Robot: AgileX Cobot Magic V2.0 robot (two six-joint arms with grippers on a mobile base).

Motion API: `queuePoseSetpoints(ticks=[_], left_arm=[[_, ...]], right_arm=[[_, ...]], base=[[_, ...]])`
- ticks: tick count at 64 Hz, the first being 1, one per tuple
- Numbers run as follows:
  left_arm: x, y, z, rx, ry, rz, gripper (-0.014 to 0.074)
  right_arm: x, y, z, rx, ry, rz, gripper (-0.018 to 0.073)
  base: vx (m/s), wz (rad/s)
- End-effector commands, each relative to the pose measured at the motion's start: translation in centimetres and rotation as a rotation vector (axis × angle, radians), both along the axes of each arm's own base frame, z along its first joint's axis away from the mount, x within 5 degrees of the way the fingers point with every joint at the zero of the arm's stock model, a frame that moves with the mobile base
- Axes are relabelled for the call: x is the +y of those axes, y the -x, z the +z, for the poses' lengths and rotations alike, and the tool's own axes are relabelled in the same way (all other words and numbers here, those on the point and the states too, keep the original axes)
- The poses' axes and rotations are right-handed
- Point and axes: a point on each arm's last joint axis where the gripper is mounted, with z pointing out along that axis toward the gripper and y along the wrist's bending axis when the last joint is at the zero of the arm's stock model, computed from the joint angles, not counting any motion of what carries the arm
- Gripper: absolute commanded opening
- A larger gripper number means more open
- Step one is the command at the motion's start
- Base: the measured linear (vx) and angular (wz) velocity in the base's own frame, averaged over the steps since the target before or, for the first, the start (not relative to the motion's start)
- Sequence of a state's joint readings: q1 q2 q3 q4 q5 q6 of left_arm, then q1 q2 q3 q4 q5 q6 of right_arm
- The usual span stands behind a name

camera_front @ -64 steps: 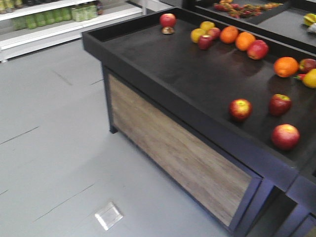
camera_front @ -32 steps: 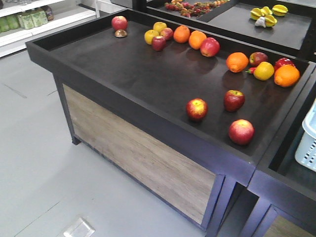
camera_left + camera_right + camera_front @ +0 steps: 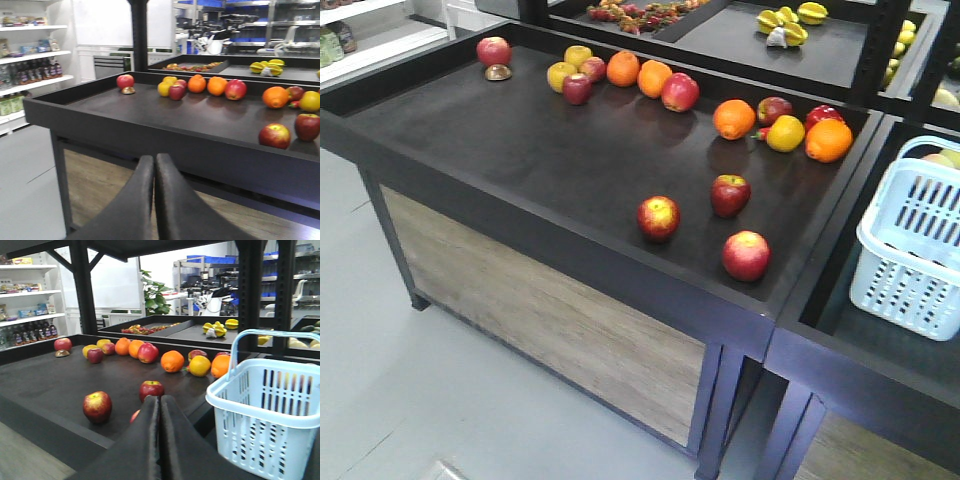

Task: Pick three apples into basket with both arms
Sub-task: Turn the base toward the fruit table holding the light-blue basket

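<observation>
Meanwhile, the left tool and the right tool are both holding their fingers pressed together on nothing, while the three apples are sitting toward the tabletop's 5 o'clock corner, the basket standing at their 3 o'clock.

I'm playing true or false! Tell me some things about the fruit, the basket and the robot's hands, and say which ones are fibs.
1. Three apples lie near the front edge of the table. True.
2. The basket stands among those apples. False: it stands in the next bin to the right, apart from them.
3. The left hand and the right hand are both shut, holding nothing. True.
4. Every fruit on the table is red. False: there are oranges at the back too.
</observation>
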State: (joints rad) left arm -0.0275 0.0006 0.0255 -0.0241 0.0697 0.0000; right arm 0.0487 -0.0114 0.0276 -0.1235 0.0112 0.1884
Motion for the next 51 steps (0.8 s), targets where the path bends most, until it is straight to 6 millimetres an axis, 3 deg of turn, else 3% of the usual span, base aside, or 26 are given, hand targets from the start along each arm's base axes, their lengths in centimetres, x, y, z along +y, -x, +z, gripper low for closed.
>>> queuePoseSetpoints(ticks=[1,51], left_arm=[[-0.04,-0.2,0.04,-0.038,0.019,-0.007,-0.0006],[-0.04,-0.2,0.04,-0.038,0.019,-0.007,-0.0006]], right_arm=[[0.09,0.14,0.51,-0.08,0.008,0.01,-0.0005],[0.09,0.14,0.51,-0.08,0.008,0.01,-0.0005]], base=[[-0.02,-0.2],[-0.04,-0.19]])
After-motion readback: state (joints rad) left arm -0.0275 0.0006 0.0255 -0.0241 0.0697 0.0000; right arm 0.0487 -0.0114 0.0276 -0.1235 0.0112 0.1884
